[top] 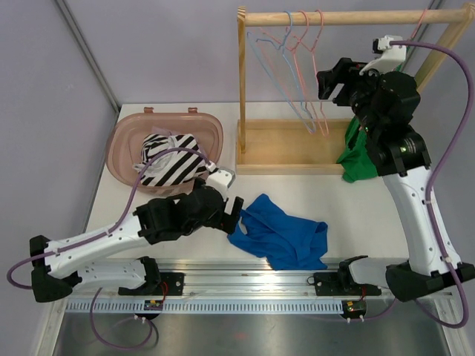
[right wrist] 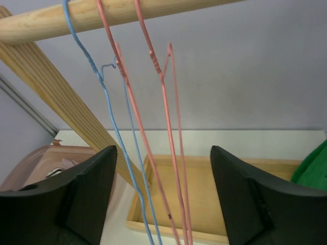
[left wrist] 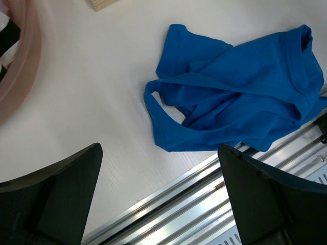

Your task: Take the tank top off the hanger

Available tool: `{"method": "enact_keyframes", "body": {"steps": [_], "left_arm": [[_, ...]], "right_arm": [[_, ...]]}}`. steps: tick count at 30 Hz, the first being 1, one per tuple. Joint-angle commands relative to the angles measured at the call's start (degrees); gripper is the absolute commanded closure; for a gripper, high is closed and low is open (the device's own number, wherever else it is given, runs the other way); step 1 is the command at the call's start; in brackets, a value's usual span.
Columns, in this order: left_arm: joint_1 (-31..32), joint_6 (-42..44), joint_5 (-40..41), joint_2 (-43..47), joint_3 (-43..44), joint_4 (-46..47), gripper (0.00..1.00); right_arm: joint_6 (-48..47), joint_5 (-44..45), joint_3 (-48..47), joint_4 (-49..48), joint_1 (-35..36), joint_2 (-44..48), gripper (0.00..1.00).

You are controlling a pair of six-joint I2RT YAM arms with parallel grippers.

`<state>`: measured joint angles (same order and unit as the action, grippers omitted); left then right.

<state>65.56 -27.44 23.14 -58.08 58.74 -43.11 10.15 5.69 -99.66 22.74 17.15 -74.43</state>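
1. The blue tank top [top: 286, 237] lies crumpled on the white table [top: 356, 196], with its near edge reaching the aluminium rail [top: 252, 285]. It is on no hanger, so the removal itself appears to be done.
2. The left gripper [top: 231, 211] hovers well above the table, just beside the garment's left edge. Its jaws are spread wide with nothing between them. The wrist view shows only bare table in the gap, with the cloth lying beyond. This posture suits a coming grasp rather than a release.
3. The right gripper [top: 335, 80] is raised to rail height and faces the rack. Its jaws are also wide apart and empty. In its wrist view the wires appear between the fingers, but they hang farther off and are not touched.
4. The wire hangers [top: 297, 74], blue and pink, hang bare from the wooden rod [top: 349, 16]. Their hooks rest over the rod, so the frames dangle freely above the base tray [top: 289, 144].
5. The green garment [top: 360, 159] is at the rack's right end, partly hidden behind the right arm [top: 404, 148]. Whether it sits on a hanger cannot be told.
6. The pink basket [top: 126, 141] stands at the far left, well apart from the tank top. It holds a striped cloth [top: 171, 163] and is probably a collecting place.
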Motion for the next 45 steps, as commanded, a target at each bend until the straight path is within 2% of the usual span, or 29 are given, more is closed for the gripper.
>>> {"method": "enact_keyframes", "body": {"steps": [1, 3, 4, 11, 15, 17, 24, 29, 33, 36, 37, 38, 40, 41, 42, 45], "left_arm": [[3.4, -2.2, 0.7, -2.8, 1.6, 6.6, 0.01], [4.9, -2.9, 2.0, -6.2, 2.9, 7.6, 0.01], [6.2, -3.1, 2.7, -7.6, 3.3, 8.2, 0.01], [9.8, -1.4, 2.5, -19.8, 8.7, 11.7, 0.01], [10.2, 0.0, -0.7, -25.8, 11.3, 13.3, 0.01], [10.4, 0.3, -1.5, -29.3, 12.3, 14.5, 0.01], [10.4, 1.3, -6.3, -39.5, 12.6, 19.2, 0.01], [10.5, 1.2, -7.4, -45.4, 13.5, 21.1, 0.01], [10.6, 0.5, -7.2, -48.8, 13.1, 21.8, 0.01], [10.5, -0.4, -7.5, -50.7, 11.5, 22.9, 0.16], [10.5, -0.7, -7.7, -51.1, 10.7, 23.6, 0.25], [10.5, -0.9, -7.8, -51.2, 10.3, 23.8, 0.47], [10.5, -1.3, -7.1, -50.8, 9.9, 23.3, 0.71], [10.5, -1.7, -6.4, -50.5, 9.9, 22.7, 0.92], [10.5, -1.9, -4.6, -49.9, 9.9, 21.9, 1.0], [10.4, -2.6, 0.3, -45.6, 9.9, 18.7, 1.0]], "right_arm": [[-1.3, 3.2, 1.1, 0.1, 0.3, 6.9, 0.16], [-1.0, 3.4, 2.9, 2.5, 0.3, 10.7, 0.03], [-0.8, 3.2, 3.9, 4.8, 0.4, 11.9, 0.01], [-0.2, -3.5, 10.0, 18.3, 0.3, 23.8, 0.01], [2.5, -5.4, 18.6, 18.3, 0.3, 35.3, 0.0], [2.9, -8.0, 21.1, 20.4, 0.3, 38.0, 0.0], [5.2, -14.6, 25.5, 24.1, 0.3, 50.2, 0.0], [6.8, -15.9, 25.6, 26.7, 0.3, 54.9, 0.01], [6.9, -19.0, 25.0, 28.4, 0.3, 54.9, 0.01], [6.9, -19.9, 25.2, 28.6, 0.3, 55.2, 0.0], [6.9, -19.8, 25.5, 28.4, 0.4, 55.4, 0.01], [7.0, -19.8, 25.6, 28.3, 0.3, 55.4, 0.01], [7.2, -20.1, 25.9, 28.1, 0.3, 55.7, 0.01], [7.2, -20.1, 26.0, 28.1, 0.4, 56.0, 0.0], [7.3, -20.3, 26.0, 28.0, 0.4, 56.1, 0.01], [7.1, -20.2, 25.7, 28.1, 0.3, 56.2, 0.01]]}}
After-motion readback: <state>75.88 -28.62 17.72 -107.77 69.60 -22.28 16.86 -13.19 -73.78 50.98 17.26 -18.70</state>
